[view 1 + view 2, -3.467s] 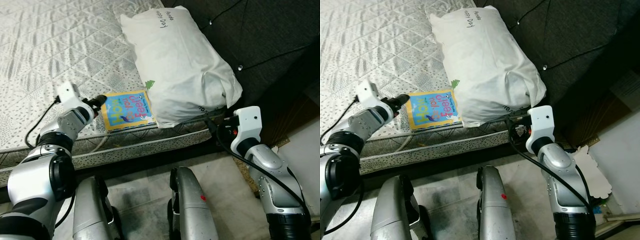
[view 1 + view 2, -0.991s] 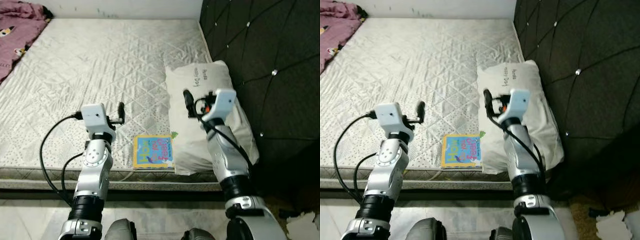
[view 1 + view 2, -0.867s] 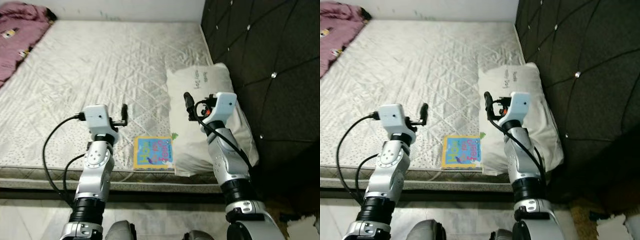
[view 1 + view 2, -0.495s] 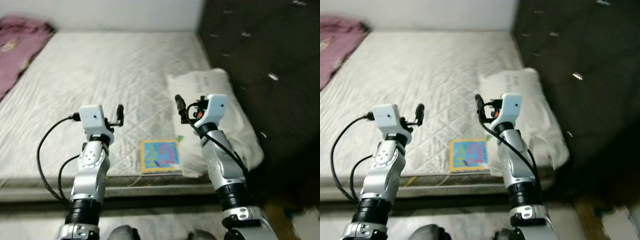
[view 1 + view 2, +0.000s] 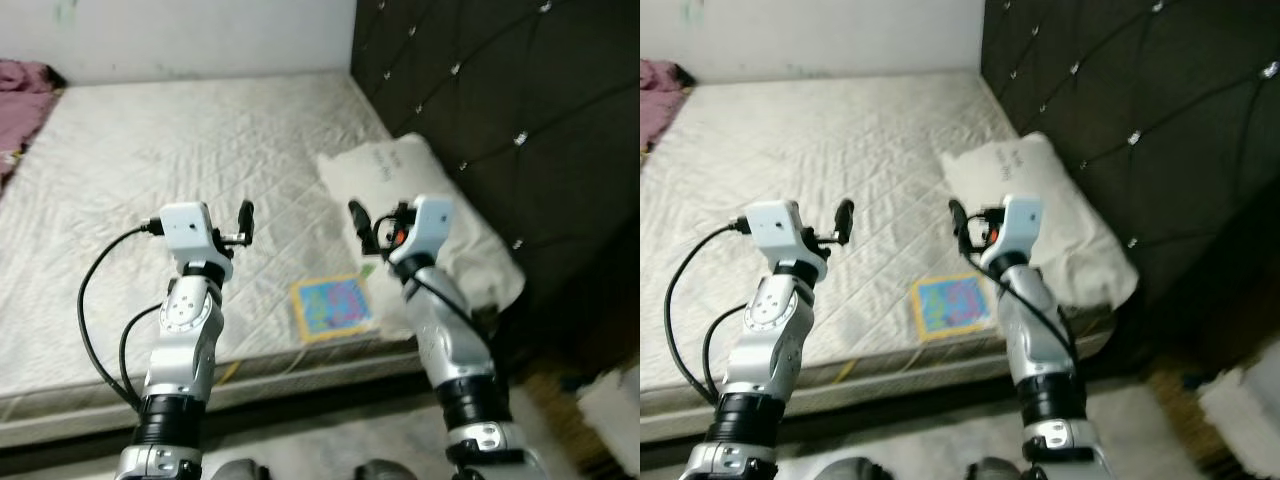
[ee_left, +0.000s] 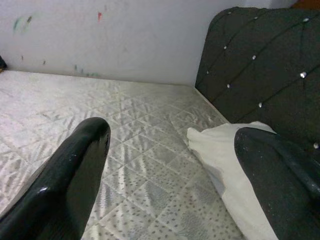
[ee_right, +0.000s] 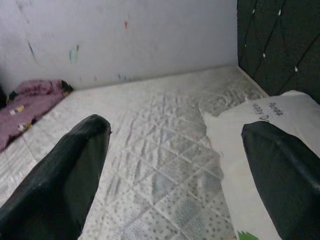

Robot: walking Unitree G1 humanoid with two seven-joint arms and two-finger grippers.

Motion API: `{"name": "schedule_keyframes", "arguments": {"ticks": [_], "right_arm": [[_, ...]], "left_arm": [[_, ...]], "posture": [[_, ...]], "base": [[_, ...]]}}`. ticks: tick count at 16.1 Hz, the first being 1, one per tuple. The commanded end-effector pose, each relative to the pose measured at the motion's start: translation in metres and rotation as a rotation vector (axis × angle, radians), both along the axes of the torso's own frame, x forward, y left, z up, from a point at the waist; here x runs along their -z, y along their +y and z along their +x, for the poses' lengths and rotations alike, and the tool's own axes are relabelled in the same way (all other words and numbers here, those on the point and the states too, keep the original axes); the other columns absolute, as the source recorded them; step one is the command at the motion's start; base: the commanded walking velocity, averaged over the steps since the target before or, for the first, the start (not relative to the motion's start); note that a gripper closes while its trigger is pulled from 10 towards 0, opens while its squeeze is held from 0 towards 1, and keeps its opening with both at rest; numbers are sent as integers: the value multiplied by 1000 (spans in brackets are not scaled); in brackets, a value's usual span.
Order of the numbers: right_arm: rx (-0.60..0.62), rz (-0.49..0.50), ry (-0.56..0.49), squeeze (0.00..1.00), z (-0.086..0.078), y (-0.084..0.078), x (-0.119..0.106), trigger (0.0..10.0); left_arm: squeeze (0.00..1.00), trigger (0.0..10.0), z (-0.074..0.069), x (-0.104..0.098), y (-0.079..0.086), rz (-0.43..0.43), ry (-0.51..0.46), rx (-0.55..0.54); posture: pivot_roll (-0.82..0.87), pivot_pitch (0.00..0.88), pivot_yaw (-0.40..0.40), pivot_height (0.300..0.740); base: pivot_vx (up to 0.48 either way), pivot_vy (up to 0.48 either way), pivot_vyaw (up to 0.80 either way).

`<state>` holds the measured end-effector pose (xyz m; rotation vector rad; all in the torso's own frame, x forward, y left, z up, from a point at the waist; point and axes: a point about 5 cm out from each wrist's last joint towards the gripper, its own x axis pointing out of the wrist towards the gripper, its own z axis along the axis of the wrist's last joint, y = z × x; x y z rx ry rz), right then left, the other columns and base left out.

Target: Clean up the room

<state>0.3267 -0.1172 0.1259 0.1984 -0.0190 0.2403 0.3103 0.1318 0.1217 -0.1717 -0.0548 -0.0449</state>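
Observation:
A colourful children's book (image 5: 335, 305) lies flat on the grey quilted mattress (image 5: 150, 150), close to its near edge. Just right of it, a white pillow (image 5: 410, 190) with handwriting rests against the dark tufted headboard (image 5: 480, 90). My left gripper (image 5: 245, 214) is raised above the mattress, left of the book and apart from it, open and holding nothing. My right gripper (image 5: 357, 215) hovers by the pillow's near left edge, above the book, also open and holding nothing. In the wrist views, the left fingers (image 6: 65, 175) and the right fingers (image 7: 60, 170) stand wide apart.
A purple blanket (image 5: 18, 78) is bunched at the mattress's far left corner, against the white wall (image 5: 180, 35). Pale floor (image 5: 330, 450) runs along the bed's near side. Something white (image 5: 612, 400) lies on the floor at the right.
The camera has swung and the picture has shifted. Earlier the grippers were low at the mattress edge by the book and pillow; now both are raised. Book and pillow lie as before.

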Motion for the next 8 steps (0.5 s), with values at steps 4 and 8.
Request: {"name": "schedule_keyframes", "arguments": {"ticks": [4, 8], "right_arm": [[-19, -12, -6, 0, 1, 0, -3, 10000], [-35, -21, -11, 0, 1, 2, -5, 10000]], "left_arm": [[0, 10000, 1, -2, 1, 8, 0, -8], [0, 10000, 2, -3, 2, 6, -2, -17]], "posture": [[-90, 0, -1, 740], [-88, 0, -7, 740]], "base": [[0, 480, 0], [0, 480, 0]]}}
